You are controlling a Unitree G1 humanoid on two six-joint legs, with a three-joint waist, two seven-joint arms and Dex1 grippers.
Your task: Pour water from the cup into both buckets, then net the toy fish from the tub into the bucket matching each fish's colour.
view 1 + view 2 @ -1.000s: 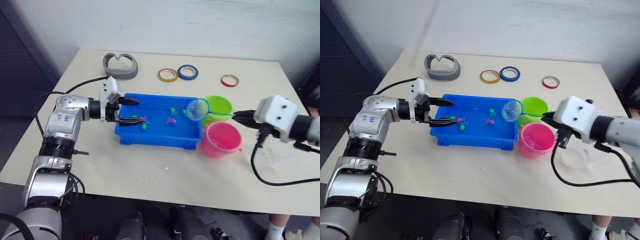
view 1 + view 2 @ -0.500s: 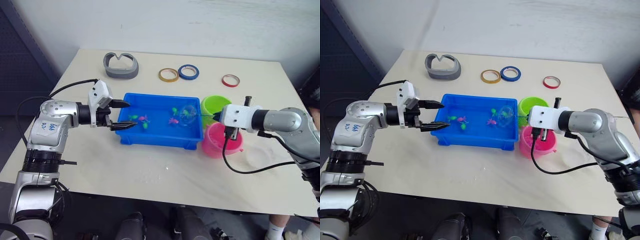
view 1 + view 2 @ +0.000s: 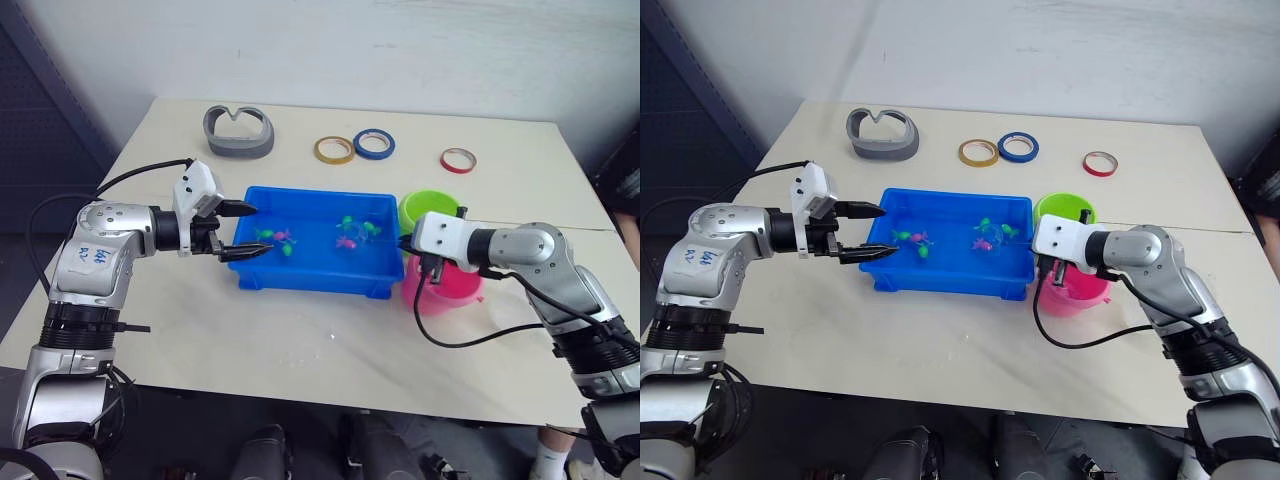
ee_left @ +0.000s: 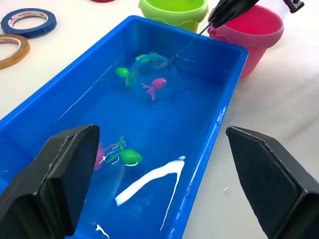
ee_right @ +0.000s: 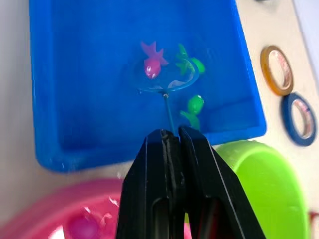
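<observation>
The right pincer (image 5: 172, 137) is pinched tight on the thin stick of the net (image 5: 167, 82), holding it over the spot where the green bucket (image 3: 430, 210) and pink bucket (image 3: 447, 283) stand side by side, just off the right end of the blue tub (image 3: 315, 272). The hoop is dipped into the water at that end of the tub. Seen from the head, the hoop is barely a faint ring among the fish; the right wrist view makes it plain, with a pink fish (image 5: 151, 61) inside the ring, a green fish (image 5: 187, 62) at its rim and another green fish (image 5: 192, 107) just outside, beside the stick. That view also catches something small and pink lying in the pink bucket.

The left pincer (image 3: 243, 230) hangs wide open at the tub's left end, one finger above the rim and one outside the near wall, gripping nothing. Its wrist view shows two more fish (image 4: 127, 156), one pink and one green, close together near that end.

Farther back on the tabletop (image 3: 300, 340) lie three tape rings (image 3: 355, 146) and a grey curved piece (image 3: 238, 132).
</observation>
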